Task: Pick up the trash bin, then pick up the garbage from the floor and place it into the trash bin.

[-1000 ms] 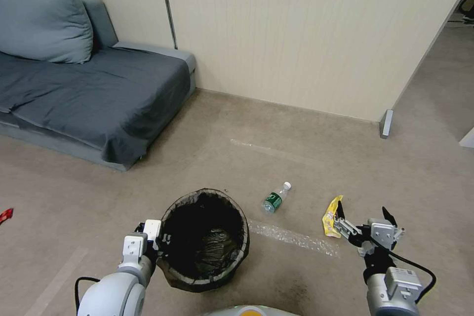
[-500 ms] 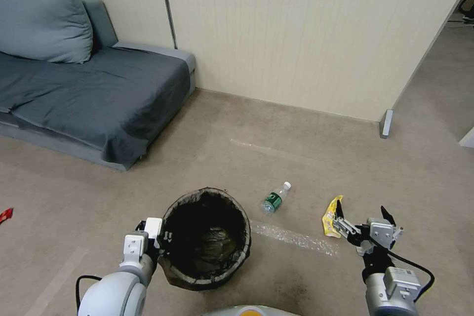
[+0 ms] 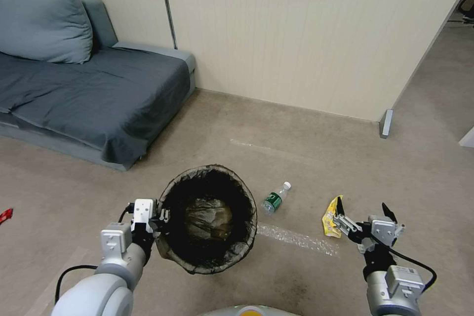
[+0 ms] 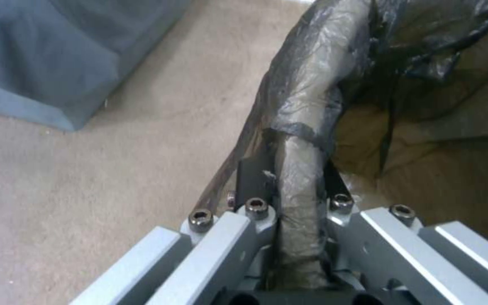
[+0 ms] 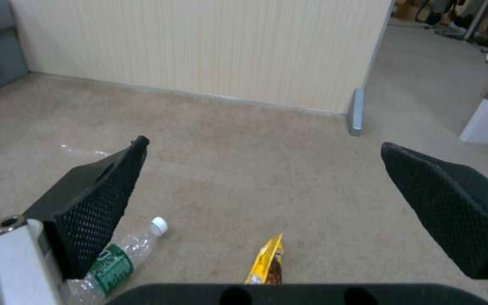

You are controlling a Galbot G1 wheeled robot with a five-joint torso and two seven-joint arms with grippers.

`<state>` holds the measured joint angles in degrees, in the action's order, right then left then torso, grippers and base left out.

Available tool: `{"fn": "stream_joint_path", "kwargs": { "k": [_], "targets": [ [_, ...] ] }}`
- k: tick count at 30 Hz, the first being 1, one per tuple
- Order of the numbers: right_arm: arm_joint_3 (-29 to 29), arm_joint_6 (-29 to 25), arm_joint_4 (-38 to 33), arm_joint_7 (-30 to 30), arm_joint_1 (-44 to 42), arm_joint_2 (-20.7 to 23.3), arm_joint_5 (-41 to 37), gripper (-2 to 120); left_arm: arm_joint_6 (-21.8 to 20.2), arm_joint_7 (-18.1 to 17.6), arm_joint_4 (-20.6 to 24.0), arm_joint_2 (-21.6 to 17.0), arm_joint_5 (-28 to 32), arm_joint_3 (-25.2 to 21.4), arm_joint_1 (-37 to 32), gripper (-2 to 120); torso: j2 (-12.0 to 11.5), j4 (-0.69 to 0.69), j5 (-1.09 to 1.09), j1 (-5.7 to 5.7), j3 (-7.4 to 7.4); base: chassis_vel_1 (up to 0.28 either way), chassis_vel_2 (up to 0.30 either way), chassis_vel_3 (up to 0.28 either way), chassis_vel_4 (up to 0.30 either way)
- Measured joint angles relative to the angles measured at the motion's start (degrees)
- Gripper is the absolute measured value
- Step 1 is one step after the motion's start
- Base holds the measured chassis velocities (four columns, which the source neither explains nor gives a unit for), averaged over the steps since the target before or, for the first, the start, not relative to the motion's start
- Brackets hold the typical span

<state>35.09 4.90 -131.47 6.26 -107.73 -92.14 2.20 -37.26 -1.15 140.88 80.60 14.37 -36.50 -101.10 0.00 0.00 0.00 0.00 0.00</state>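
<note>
My left gripper is shut on the rim of the trash bin, a round bin lined with a dark bag, held above the floor with its mouth tipped toward me. In the left wrist view the bag-wrapped rim of the trash bin runs between the left gripper fingers. Two pieces of garbage lie on the carpet: a clear bottle with a green label just right of the bin, and a yellow snack wrapper. My right gripper hangs open just right of the wrapper. Through the open right gripper I see the bottle and the yellow wrapper below it.
A grey sofa with a cushion stands at the left against the beige wall. A small red wrapper lies at the far left edge. A strip of clear tape marks the carpet. A doorway opens at the right.
My left gripper has lifted the trash bin up and slightly left, tipping its mouth more toward me. The right gripper has stayed in place, open.
</note>
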Motion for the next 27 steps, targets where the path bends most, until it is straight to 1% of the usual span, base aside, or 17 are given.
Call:
{"fn": "stream_joint_path", "kwargs": {
  "k": [8,18,26,27],
  "targets": [
    [0.2,0.1,-0.3,-0.1,0.1,0.0,0.0,100,-0.3,-0.6,2.4,0.7,0.7,-0.2,-1.0,1,0.0,-0.01,0.00,0.00,0.00,0.000,0.000,0.000,0.000],
    [0.7,0.3,-0.3,0.0,0.6,0.0,-0.6,100,-1.1,-1.4,2.6,1.3,2.2,-0.6,-1.6,1,0.0,0.00,-0.01,0.00,0.00,0.000,0.000,0.000,0.000],
    [1.7,5.1,1.1,-0.1,3.9,0.0,-4.8,100,-1.5,-1.8,2.6,0.9,2.9,-0.9,-1.6,1,0.0,0.00,-0.01,0.00,0.00,0.000,0.000,0.000,0.000],
    [1.8,7.0,1.7,-0.6,5.3,0.0,-6.0,100,-1.6,-2.0,2.5,0.7,3.3,-1.0,-1.6,1,0.0,0.00,-0.01,0.00,0.00,0.000,0.000,0.000,0.000]
  ]
}}
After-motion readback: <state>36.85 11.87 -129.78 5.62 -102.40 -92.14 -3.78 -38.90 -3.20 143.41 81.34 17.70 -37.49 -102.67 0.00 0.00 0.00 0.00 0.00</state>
